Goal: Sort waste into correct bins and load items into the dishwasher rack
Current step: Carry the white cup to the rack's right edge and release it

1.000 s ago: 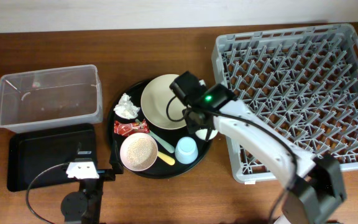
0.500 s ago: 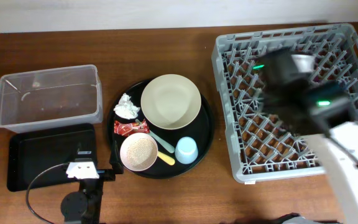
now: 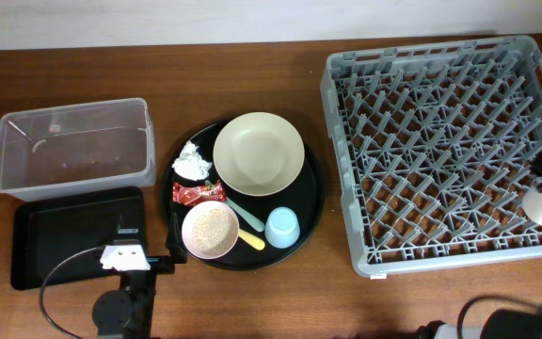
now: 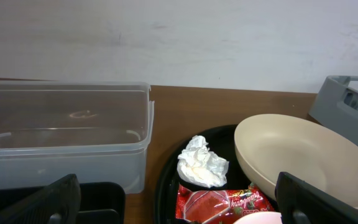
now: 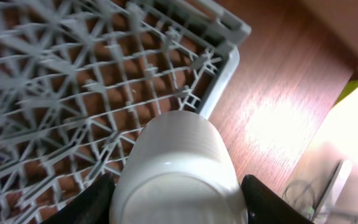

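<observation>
While our right gripper grips the white cup between its fingers, we should ease it inward from the rim, onto the dishwasher rack pegs below.

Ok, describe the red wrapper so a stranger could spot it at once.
Start at the round black tray in the middle of the table. On its left side, the red wrapper lies between the crumpled white tissue and the small bowl of grains. It is the only red, crinkly thing.
</observation>
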